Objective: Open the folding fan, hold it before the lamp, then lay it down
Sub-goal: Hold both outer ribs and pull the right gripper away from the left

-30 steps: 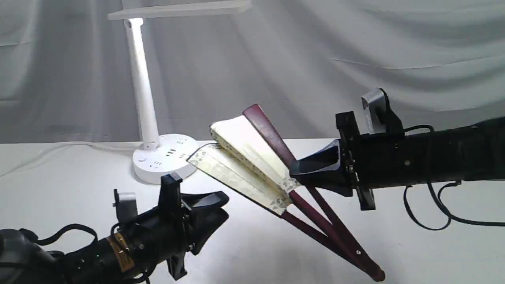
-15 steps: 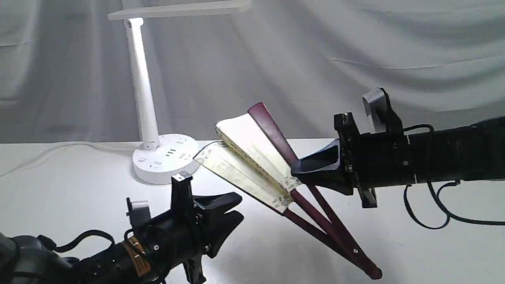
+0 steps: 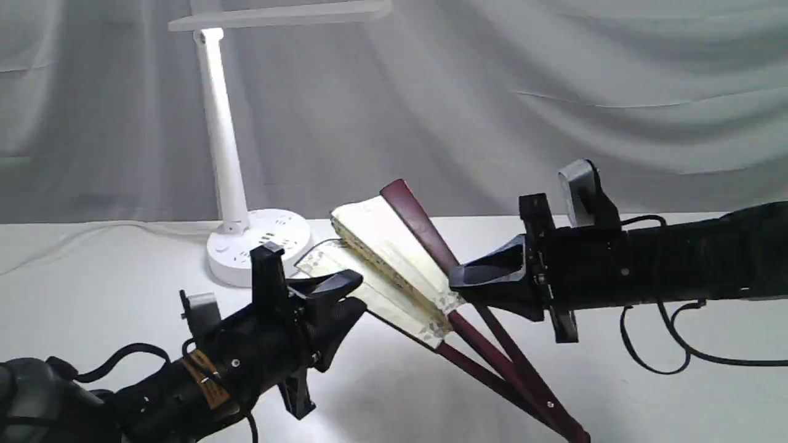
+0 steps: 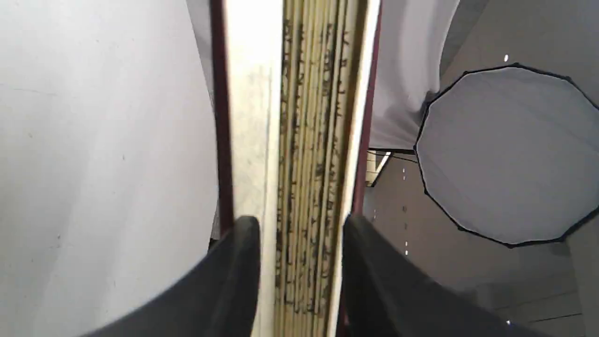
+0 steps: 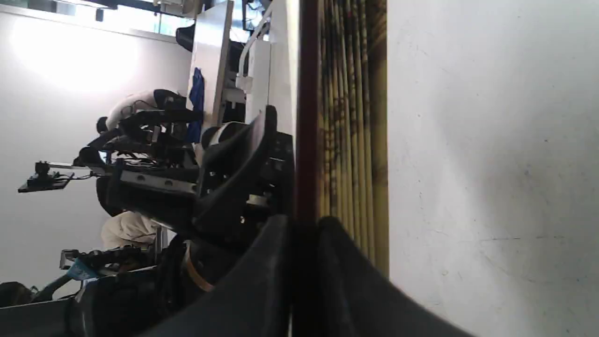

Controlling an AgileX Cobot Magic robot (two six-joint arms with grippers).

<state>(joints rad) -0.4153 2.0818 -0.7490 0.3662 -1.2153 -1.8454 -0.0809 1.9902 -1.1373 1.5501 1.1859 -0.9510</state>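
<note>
Maroon-ribbed folding fan (image 3: 394, 252), right pincer (image 3: 455, 280) pinching it, left pincer (image 3: 360, 292) part open just short of it

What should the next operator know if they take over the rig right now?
Right gripper: shut on the upper maroon guard of the folding fan, holding it slanted.
Left gripper: open, fingers just short of the fan's lower pleat stack, not yet around it.
Lamp: standing at back left; the fan is to the right of its base.
Done: fan picked up, only slightly spread.
Left: close the left gripper, spread the fan fully, hold it before the lamp, lay it down.
</note>
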